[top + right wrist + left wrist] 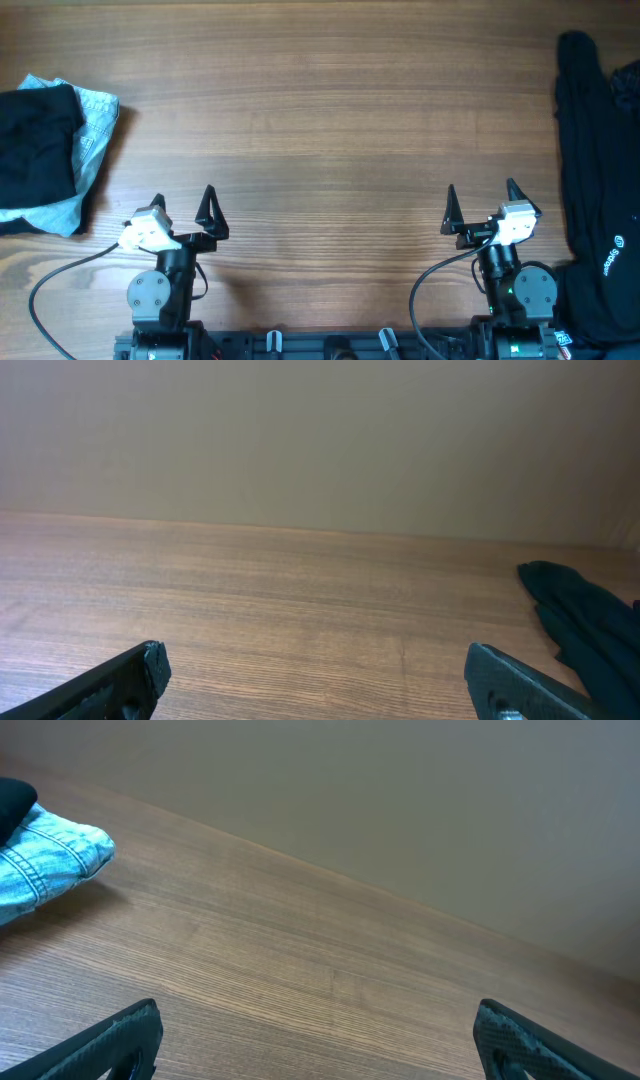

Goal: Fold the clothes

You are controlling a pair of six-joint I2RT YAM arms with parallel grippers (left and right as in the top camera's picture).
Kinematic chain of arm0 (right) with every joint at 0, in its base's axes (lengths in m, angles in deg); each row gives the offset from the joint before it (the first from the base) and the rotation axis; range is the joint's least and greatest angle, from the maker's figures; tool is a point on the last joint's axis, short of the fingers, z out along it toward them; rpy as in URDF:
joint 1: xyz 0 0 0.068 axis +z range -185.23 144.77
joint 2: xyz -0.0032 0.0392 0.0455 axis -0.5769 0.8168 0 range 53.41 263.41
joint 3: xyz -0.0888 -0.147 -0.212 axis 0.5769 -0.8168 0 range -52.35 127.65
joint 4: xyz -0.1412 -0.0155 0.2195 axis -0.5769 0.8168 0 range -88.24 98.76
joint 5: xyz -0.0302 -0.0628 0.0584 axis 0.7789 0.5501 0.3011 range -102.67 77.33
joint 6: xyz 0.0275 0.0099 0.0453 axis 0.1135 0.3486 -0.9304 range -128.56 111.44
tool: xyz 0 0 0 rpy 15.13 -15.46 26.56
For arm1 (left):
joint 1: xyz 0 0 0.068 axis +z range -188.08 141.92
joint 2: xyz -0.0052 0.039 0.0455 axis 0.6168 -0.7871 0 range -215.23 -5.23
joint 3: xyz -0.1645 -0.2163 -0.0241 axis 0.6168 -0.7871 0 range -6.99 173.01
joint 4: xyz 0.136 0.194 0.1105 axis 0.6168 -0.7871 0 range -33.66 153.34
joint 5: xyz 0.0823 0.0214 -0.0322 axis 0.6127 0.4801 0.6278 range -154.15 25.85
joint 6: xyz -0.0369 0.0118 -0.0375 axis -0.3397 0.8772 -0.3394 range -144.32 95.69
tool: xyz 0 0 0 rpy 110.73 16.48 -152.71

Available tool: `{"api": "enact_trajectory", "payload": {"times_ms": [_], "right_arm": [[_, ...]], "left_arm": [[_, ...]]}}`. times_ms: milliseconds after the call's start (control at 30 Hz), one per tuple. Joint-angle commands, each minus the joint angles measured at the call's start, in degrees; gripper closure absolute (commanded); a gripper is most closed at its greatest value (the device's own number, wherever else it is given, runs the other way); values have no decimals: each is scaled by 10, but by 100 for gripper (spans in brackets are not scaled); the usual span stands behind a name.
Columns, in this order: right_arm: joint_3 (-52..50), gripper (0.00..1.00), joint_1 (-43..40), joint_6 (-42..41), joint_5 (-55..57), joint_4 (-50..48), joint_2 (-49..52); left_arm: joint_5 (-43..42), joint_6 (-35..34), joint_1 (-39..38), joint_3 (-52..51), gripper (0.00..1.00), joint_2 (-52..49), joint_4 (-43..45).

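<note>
A pile of black clothes (600, 180) with small white logo lettering lies along the table's right edge; its far tip shows in the right wrist view (585, 625). At the far left a black garment (35, 145) lies on a light blue denim one (95, 130), whose edge shows in the left wrist view (50, 865). My left gripper (183, 207) is open and empty near the front edge, well right of the left pile. My right gripper (482, 202) is open and empty near the front edge, left of the black pile.
The wooden table (320, 120) stretches between the two piles. Both arm bases and cables stand at the front edge. A plain wall rises behind the table's far edge in both wrist views.
</note>
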Motion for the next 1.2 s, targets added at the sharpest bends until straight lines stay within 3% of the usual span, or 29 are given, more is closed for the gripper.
{"api": "enact_trajectory", "payload": {"times_ms": [0,633,733,833,1000,1167], "right_arm": [[0,0,3,11,-9,-1,3],[0,0,3,9,-14,-2,3],[0,0,3,-59,-14,-1,3],[18,0,3,-70,9,25,4],[102,0,3,-71,47,101,71],[252,0,3,-83,57,207,259]], "left_arm": [[7,11,3,-3,0,3,0],[7,11,3,-3,0,3,0],[-7,10,3,-3,0,3,1],[-7,9,3,14,0,-2,0],[-7,9,3,85,0,-105,0],[-18,9,3,198,0,-284,-16]]}}
